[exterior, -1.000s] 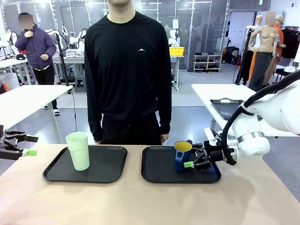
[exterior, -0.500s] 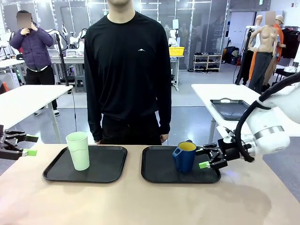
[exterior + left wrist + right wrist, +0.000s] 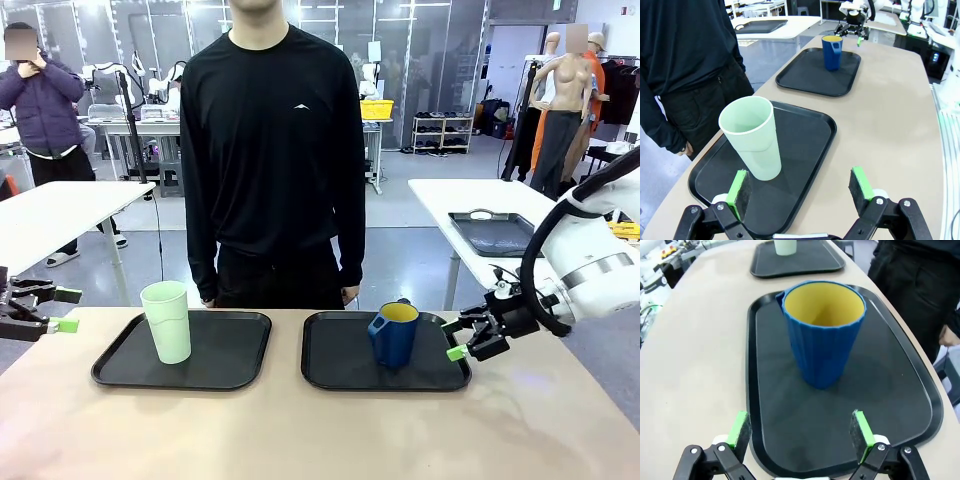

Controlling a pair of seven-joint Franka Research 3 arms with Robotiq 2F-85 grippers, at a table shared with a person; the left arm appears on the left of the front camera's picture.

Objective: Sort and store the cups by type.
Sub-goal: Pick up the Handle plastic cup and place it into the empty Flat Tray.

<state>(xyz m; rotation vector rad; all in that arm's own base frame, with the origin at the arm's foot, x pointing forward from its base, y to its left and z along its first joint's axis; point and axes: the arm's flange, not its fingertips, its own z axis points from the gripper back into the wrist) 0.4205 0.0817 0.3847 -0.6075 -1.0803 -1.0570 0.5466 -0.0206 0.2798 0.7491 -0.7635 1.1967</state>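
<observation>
Ribbed dark blue mug (image 3: 394, 334) on smooth black tray (image 3: 330, 372), right hand (image 3: 462, 337) spread, left hand (image 3: 801, 191) spread.

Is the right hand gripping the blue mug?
No, the right hand is open, and the blue mug stands free on its tray.

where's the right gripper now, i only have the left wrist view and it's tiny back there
Observer: The right gripper hangs open just off the right edge of the right tray, clear of the blue mug.
Operator: is the mug empty
Observer: Yes, the right wrist view looks into its yellow inside and nothing is in it.
Operator: which way is the handle
Observer: In the front view it points toward the robot's left, at the green tumbler on the left tray.
</observation>
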